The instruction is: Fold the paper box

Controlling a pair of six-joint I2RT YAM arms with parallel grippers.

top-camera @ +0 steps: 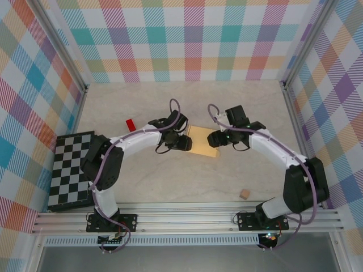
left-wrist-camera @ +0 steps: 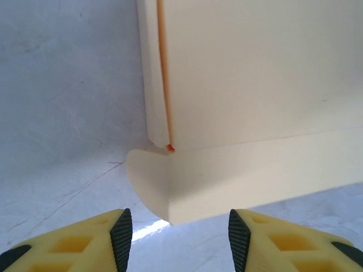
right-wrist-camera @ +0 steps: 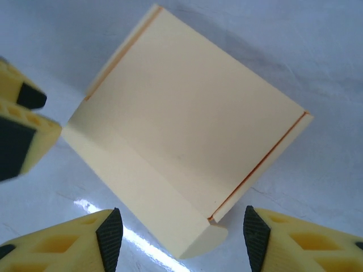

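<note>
**Partly folded box flat at mid-worktop, both end effectors open beside it**

On the pale marbled worktop point(top-camera: 170, 181), largest first: a black-and-white chessboard point(top-camera: 71, 170) at the left edge, well apart from the rest.

At mid-worktop, between the two arms: the paper box point(top-camera: 203, 141), lying flat as a shallow rectangular packet, broad face up. Closed but for the front flap, still sticking out, so contents hidden. Pale cream faces, plain, with thin orange lines along two opposite side seams. At each lower corner, a rounded flap poking out, one clear in each wrist view.

Left end effector point(left-wrist-camera: 178, 238): just beside the box's left side, fingers parted about halfway, gripping nothing. Tips stopping short of the box, pointed at the left corner with its rounded flap.

Right end effector point(right-wrist-camera: 181, 241): just beside the box's right side, fingers spread wide, holding nothing. Black pads standing either side of the box's right rounded corner, clear of it on both sides.

Smaller still: a red block point(top-camera: 130, 124) behind the left arm. Smallest: a tan cube point(top-camera: 244, 194) near the right arm's base, well apart from the box.
</note>
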